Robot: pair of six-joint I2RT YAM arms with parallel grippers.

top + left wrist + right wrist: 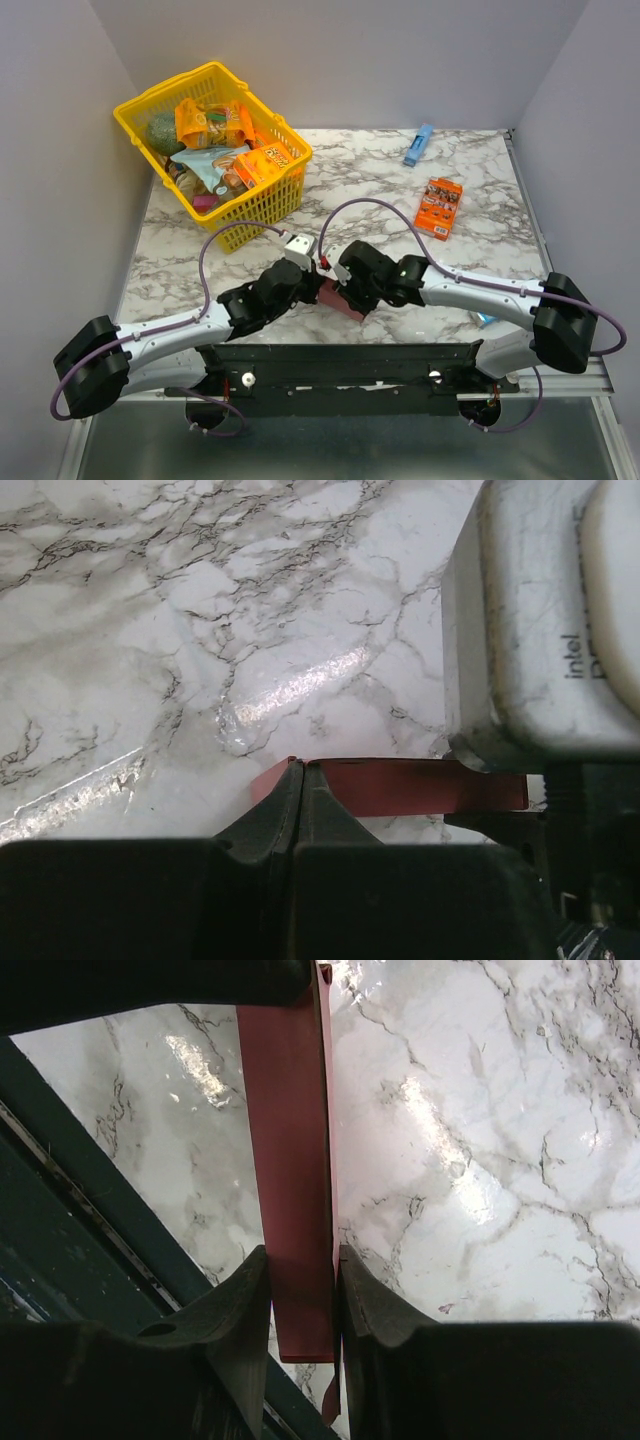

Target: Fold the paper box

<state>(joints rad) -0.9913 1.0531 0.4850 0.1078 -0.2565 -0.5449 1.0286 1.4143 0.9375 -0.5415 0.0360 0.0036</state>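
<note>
The paper box (337, 298) is a pink piece opened out into a box shape, held just above the marble table near its front edge, between the two arms. My left gripper (317, 288) is shut, pinching a thin edge at one end of it; in the left wrist view the fingertips (303, 769) meet on the pink card (420, 785). My right gripper (352, 292) is shut across the box's width; in the right wrist view the pink strip (290, 1140) runs up from between the gripper (301, 1258) to the dark left gripper (150, 985) at the top.
A yellow basket (215, 150) full of groceries stands at the back left. An orange snack box (438, 207) and a slim blue box (418, 144) lie at the back right. The dark front rail (60, 1250) runs just below the grippers.
</note>
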